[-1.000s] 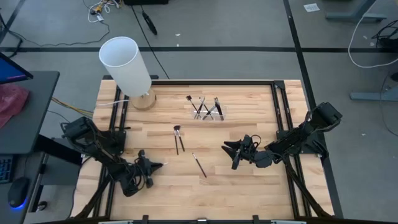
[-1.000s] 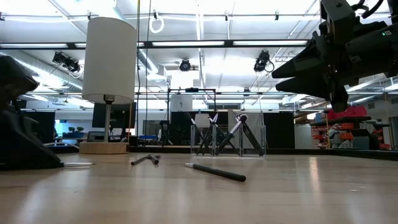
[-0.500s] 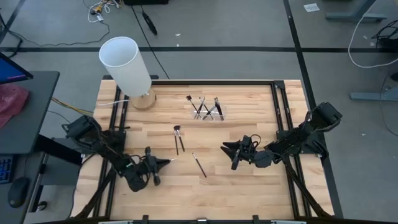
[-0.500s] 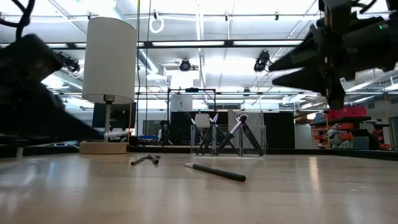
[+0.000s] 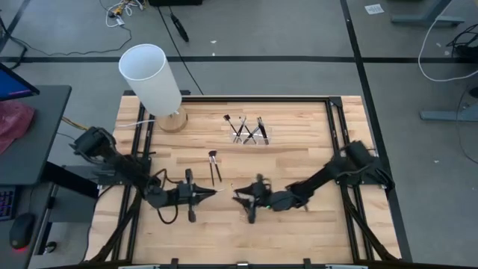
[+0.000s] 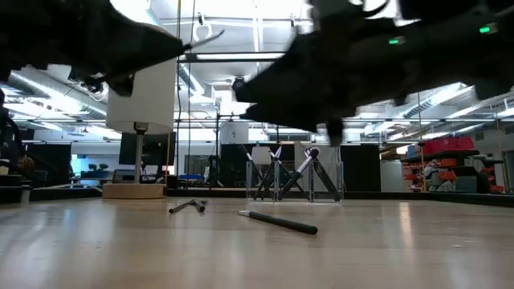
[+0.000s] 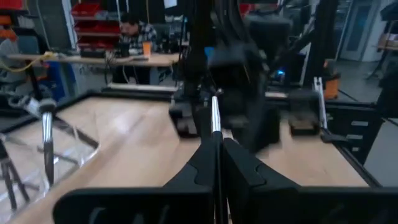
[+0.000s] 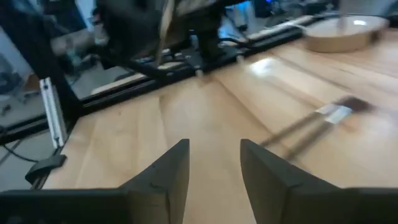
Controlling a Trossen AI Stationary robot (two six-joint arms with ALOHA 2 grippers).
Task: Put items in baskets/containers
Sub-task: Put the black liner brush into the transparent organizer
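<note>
Left tool point(image 5: 211, 194) is clamped on a slim brush point(image 7: 215, 116), high over the counter point(image 5: 299, 161). Right tool point(image 5: 240, 200), fingers parted, hovers over the lone brush point(image 6: 279, 222); clear holder point(image 5: 249, 131) sits well apart.

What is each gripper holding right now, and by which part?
The left gripper is shut on a brush, pinched on its slim handle near the metal collar; the silver, pale-tipped end sticks out past the fingertips. The right gripper is open and holds nothing.
</note>
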